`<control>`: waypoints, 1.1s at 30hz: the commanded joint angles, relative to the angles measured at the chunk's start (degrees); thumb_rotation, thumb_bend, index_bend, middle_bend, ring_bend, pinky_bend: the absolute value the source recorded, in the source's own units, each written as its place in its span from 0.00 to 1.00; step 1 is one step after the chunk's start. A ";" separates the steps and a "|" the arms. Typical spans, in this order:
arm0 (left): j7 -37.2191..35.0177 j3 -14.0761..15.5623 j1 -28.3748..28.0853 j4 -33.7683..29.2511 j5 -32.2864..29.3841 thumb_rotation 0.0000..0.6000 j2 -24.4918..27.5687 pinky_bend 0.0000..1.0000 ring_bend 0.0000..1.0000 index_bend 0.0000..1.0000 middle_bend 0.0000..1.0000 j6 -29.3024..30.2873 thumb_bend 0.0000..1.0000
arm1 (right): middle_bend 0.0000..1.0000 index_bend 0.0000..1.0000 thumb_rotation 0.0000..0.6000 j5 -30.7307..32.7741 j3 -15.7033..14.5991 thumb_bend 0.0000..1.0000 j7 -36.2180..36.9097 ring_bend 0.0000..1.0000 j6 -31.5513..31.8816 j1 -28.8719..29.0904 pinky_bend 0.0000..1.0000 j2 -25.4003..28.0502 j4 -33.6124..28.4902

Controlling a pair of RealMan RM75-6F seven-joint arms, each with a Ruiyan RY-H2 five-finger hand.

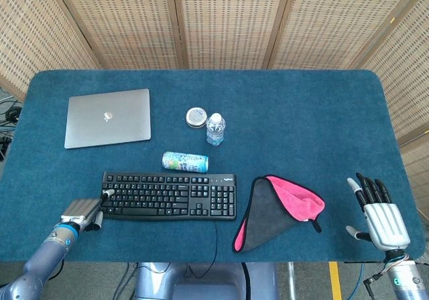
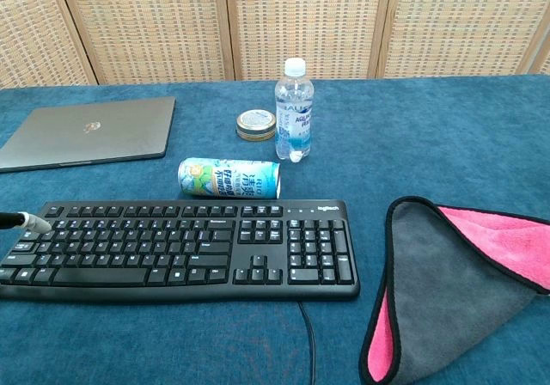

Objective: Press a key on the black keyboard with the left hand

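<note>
The black keyboard (image 1: 169, 195) lies near the table's front edge, left of centre; the chest view shows the black keyboard (image 2: 180, 247) close up. My left hand (image 1: 84, 212) sits at its left end, most fingers curled in and one stretched out. That fingertip (image 2: 36, 224) rests over the keys at the keyboard's left edge; whether it touches them I cannot tell. My right hand (image 1: 380, 215) hovers above the front right corner of the table, fingers spread and holding nothing. It is far from the keyboard.
A closed grey laptop (image 1: 107, 118) lies at the back left. A drink can (image 1: 185, 161) lies on its side just behind the keyboard, with a water bottle (image 1: 214, 128) and a small round tin (image 1: 196, 116) beyond. A grey-and-pink cloth (image 1: 276, 212) lies right of the keyboard.
</note>
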 commanded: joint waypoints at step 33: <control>-0.95 2.80 -4.89 1.36 -3.58 1.00 -3.34 0.44 0.68 0.00 0.67 1.26 0.80 | 0.00 0.00 1.00 -0.48 -0.05 0.02 0.66 0.00 0.29 -0.03 0.00 0.12 0.15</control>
